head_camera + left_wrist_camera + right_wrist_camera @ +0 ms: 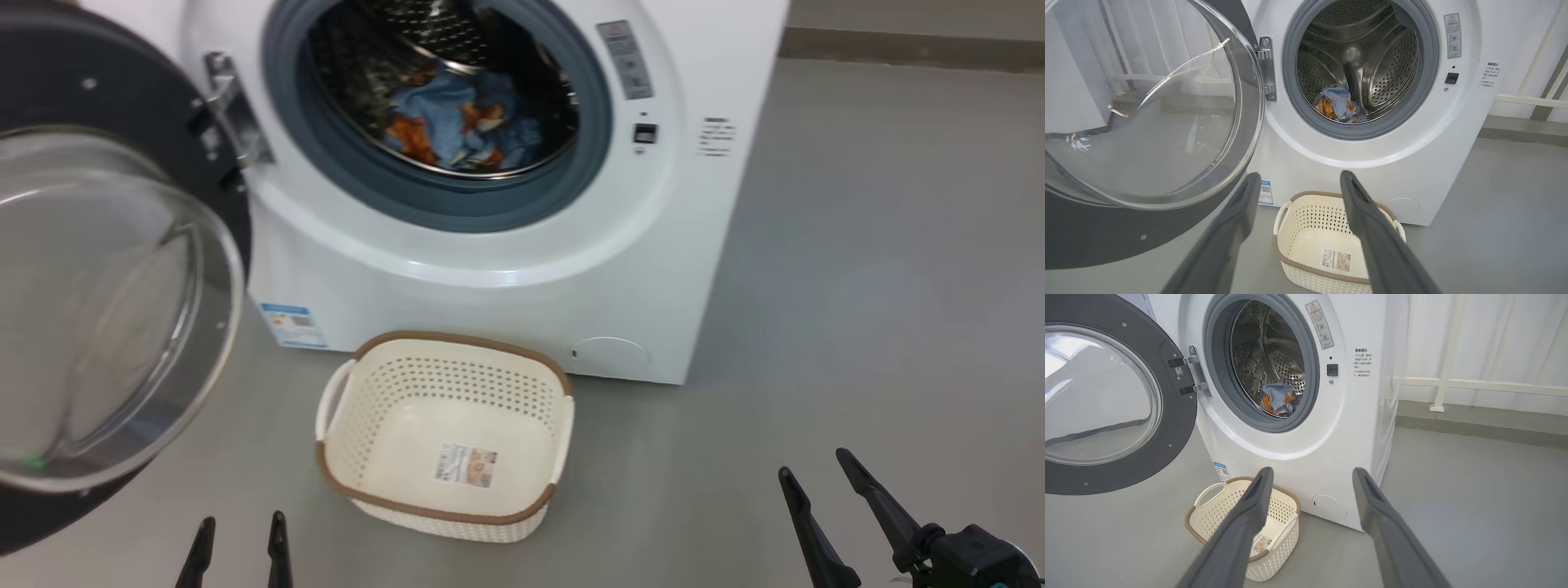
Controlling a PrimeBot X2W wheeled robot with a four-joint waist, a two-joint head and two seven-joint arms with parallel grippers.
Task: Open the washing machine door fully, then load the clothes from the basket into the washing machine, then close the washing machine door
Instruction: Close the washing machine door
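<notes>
The white washing machine (490,269) stands ahead with its black round door (98,269) swung wide open to the left. Light blue clothes (457,122) with orange figures lie inside the steel drum, also seen as clothes (1339,105) and clothes (1278,398) in the wrist views. The cream basket (445,437) sits empty on the floor before the machine, its label showing on the bottom. My left gripper (241,527) is open at the lower left, near the basket. My right gripper (812,461) is open at the lower right, well apart from the basket.
Grey floor (857,286) spreads to the right of the machine. The open door (1147,122) overhangs the floor on the left, close to my left arm. A white rail and curtain (1474,384) run behind the machine on the right.
</notes>
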